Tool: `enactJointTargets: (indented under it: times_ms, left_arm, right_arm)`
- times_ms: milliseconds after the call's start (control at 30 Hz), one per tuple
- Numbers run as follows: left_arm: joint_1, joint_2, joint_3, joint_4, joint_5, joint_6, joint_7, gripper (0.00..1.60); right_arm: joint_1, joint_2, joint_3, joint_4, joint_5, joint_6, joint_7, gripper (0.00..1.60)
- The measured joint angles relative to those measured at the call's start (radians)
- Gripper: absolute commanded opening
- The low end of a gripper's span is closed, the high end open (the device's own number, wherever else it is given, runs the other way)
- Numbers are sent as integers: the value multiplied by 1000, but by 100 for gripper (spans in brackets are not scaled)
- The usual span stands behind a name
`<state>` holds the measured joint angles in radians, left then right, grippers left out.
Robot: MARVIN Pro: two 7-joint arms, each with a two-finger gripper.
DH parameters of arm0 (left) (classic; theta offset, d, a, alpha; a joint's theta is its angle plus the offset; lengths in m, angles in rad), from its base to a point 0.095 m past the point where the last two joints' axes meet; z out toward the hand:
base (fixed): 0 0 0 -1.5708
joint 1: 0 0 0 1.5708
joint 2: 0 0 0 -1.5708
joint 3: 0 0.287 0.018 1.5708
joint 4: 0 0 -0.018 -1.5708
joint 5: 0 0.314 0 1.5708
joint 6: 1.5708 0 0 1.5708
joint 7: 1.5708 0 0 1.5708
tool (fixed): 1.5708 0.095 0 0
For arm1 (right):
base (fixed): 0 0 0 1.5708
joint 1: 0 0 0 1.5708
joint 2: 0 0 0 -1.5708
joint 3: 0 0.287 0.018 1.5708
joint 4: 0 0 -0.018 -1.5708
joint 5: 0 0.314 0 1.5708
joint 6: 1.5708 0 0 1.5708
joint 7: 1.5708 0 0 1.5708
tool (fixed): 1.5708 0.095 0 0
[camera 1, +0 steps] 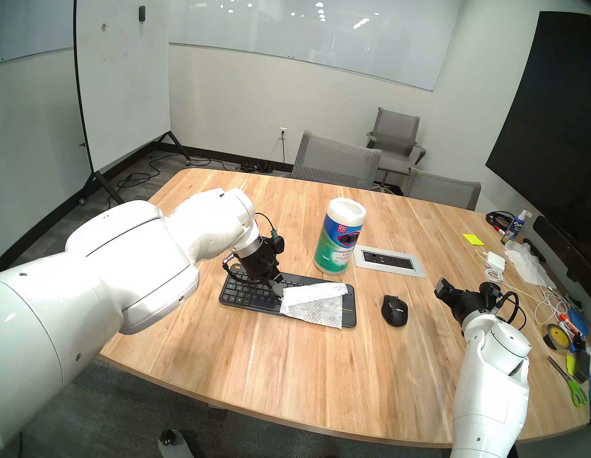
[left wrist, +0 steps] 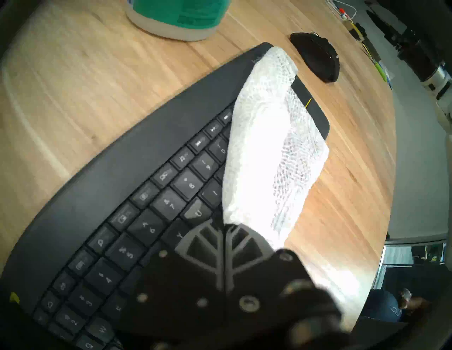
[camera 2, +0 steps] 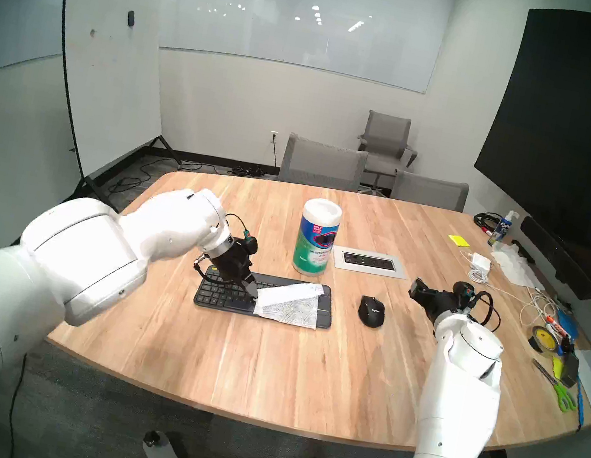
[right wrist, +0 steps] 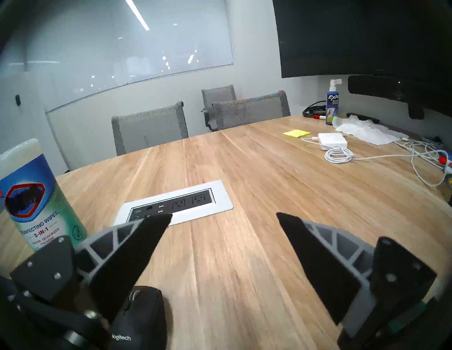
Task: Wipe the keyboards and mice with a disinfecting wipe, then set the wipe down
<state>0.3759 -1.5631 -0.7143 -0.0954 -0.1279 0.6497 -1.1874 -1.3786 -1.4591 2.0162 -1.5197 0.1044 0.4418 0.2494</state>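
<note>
Disinfecting wipe [camera 1: 313, 300] draped over keyboard [camera 1: 255, 294] – left jaws clamped on its near-left edge; right jaws apart, empty.

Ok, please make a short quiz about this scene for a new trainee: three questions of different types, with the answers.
1. True or false: the wipe covers the keyboard's touchpad end.
2. What do the left gripper's fingers pinch? A) mouse B) wipe C) canister
3. Fill in: the mouse lies between the keyboard and the ____ gripper.

Key: 1 true; 2 B; 3 right (open, empty).
</note>
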Motion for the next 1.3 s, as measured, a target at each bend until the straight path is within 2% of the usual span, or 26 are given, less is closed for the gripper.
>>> enactJointTargets:
  times_ms: [1300]
  left_arm:
    - [-9, 46, -29, -5, -33, 39, 42, 0]
  right_arm:
    - [1, 1, 0, 13, 0, 0, 0, 160]
